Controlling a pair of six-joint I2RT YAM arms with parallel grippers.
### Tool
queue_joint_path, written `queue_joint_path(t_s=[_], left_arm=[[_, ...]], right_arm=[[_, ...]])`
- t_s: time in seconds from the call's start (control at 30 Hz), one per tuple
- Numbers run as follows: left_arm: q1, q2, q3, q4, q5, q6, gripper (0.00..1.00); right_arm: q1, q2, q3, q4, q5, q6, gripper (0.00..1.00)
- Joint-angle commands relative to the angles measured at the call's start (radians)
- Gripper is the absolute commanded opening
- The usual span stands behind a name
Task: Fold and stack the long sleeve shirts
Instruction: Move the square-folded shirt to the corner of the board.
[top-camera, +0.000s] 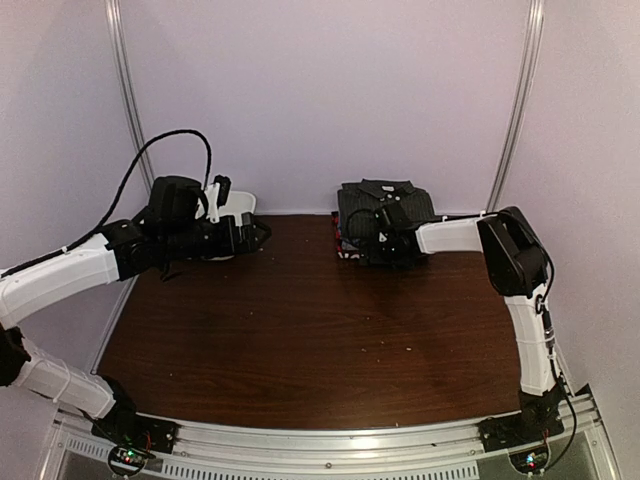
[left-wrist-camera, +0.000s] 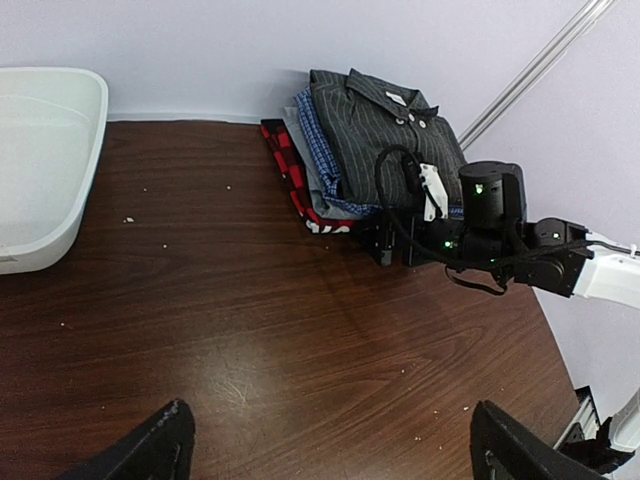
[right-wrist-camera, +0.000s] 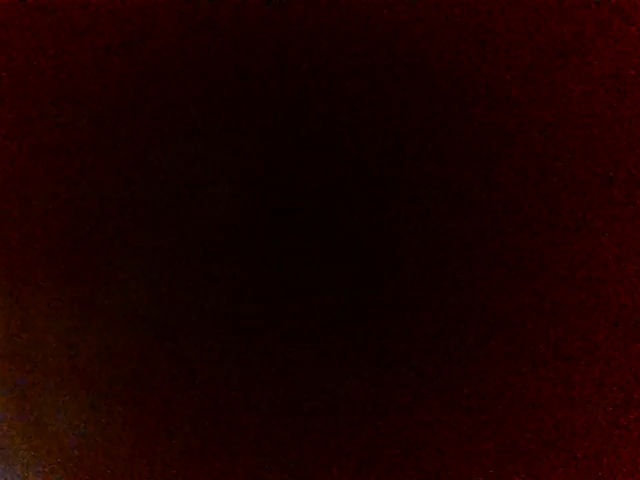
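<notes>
The long sleeve shirts lie folded in one stack at the back of the table. A black pinstriped shirt is on top, over a blue checked one and a red-black one at the bottom. My right gripper is pushed against the stack's near edge with its jaws set wide. The right wrist view is dark. My left gripper hovers open over bare wood beside the tub, with nothing between its fingers.
A white plastic tub stands at the back left against the wall. The brown table carries small crumbs. White walls and metal rails close in the back and sides.
</notes>
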Motion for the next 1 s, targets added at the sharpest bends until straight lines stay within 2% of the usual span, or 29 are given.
queue_joint_path(t_s=[0.0,0.27,0.47,0.7,0.97], left_arm=[[0.007,0.012,0.003,0.018,0.004,-0.004,0.98],[0.009,0.053,0.048,0.009,0.004,0.017,0.98],[0.009,0.073,0.068,0.023,0.004,0.019,0.98],[0.009,0.085,0.088,0.017,0.043,0.035,0.98],[0.009,0.069,0.085,-0.009,-0.010,0.067,0.98]], right_arm=[[-0.009,-0.003,0.013,-0.091,-0.061,0.006,0.99],[-0.006,-0.100,0.007,-0.129,-0.077,-0.003,1.00],[-0.002,-0.192,-0.059,-0.130,-0.071,-0.001,1.00],[0.016,-0.351,-0.193,-0.107,-0.062,0.010,1.00],[0.072,-0.576,-0.361,-0.083,-0.040,0.021,1.00]])
